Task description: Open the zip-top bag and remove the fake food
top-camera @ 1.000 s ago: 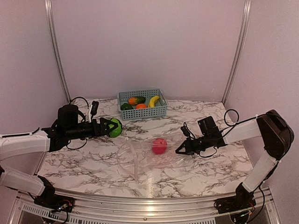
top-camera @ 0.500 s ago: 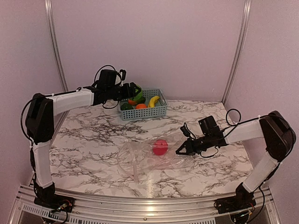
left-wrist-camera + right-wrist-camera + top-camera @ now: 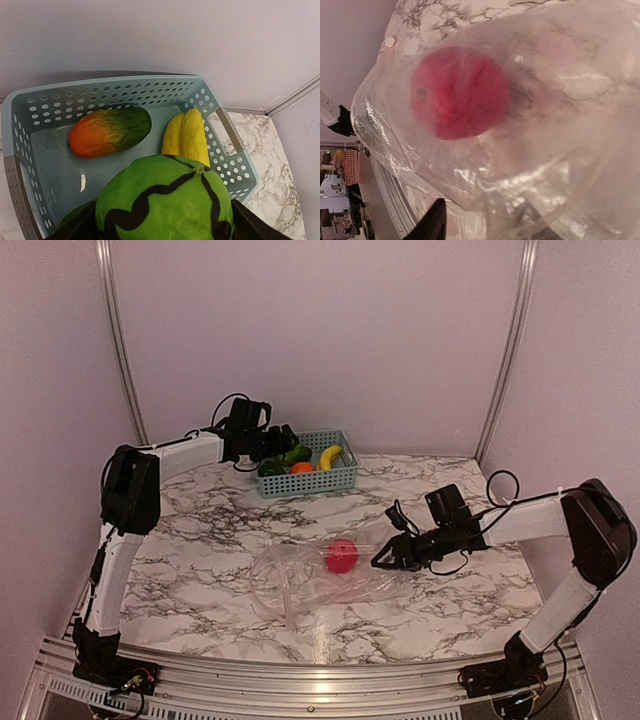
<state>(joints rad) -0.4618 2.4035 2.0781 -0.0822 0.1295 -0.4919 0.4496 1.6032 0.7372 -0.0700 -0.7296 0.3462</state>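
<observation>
Clear crinkly zip-top bag point(image 3: 300, 592) lies mid-table, a glossy red round fruit point(image 3: 341, 555) inside. At its 3 o'clock edge sits our right gripper point(image 3: 380, 560); its pincer is apart. At 12 o'clock our left gripper point(image 3: 288, 449) lets go of a light green striped ball point(image 3: 165, 200) over the light blue slatted basket point(image 3: 35, 105).

Robot lab test cell, not a home. Bare lilac walls point(image 3: 320, 330) on three sides, with metal posts point(image 3: 118, 340) beyond the left gripper point(image 3: 288, 448). Loose cables point(image 3: 497, 485) trail behind the right gripper point(image 3: 378, 562). The marble-print table point(image 3: 200, 570) is under both. The aluminium rail point(image 3: 320, 695) behind them carries the arm bases point(image 3: 495, 675). There's workshop clutter point(image 3: 340, 200) past the table edge.
</observation>
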